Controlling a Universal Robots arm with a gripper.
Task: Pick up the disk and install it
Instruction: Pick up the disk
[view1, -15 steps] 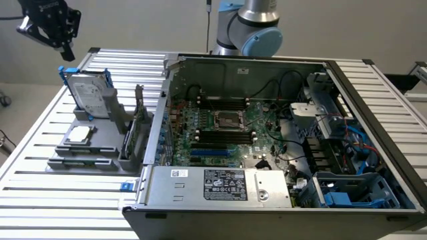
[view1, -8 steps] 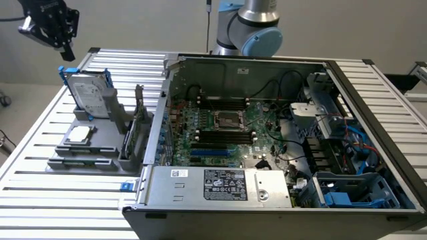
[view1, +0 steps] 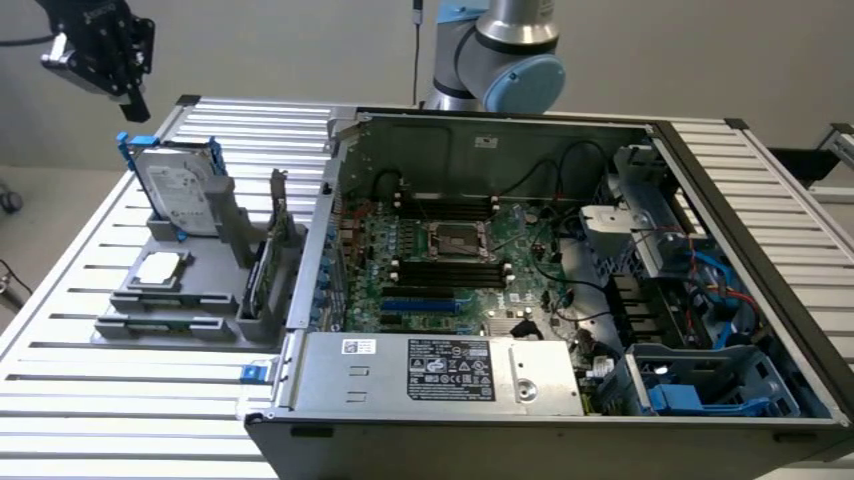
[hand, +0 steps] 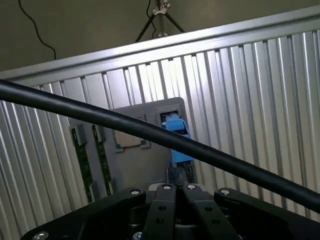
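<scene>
The disk (view1: 179, 188), a silver drive with a white label in a blue carrier, stands on edge in a grey holder (view1: 174, 300) at the exterior view's left. My gripper (view1: 134, 106) hangs in the air above it and a little further left, holding nothing. In the wrist view the two fingers meet, so the gripper (hand: 176, 189) is shut, and the disk's blue carrier (hand: 176, 131) lies beyond the fingertips, seen from its top edge.
An open computer case (view1: 561, 270) with its motherboard fills the middle and right. Its grey power supply box (view1: 441, 368) sits at the front, a blue-tabbed bay (view1: 701, 385) at the right. The holder also carries a square chip (view1: 160, 268) and upright cards (view1: 274, 250). A black cable (hand: 100, 117) crosses the wrist view.
</scene>
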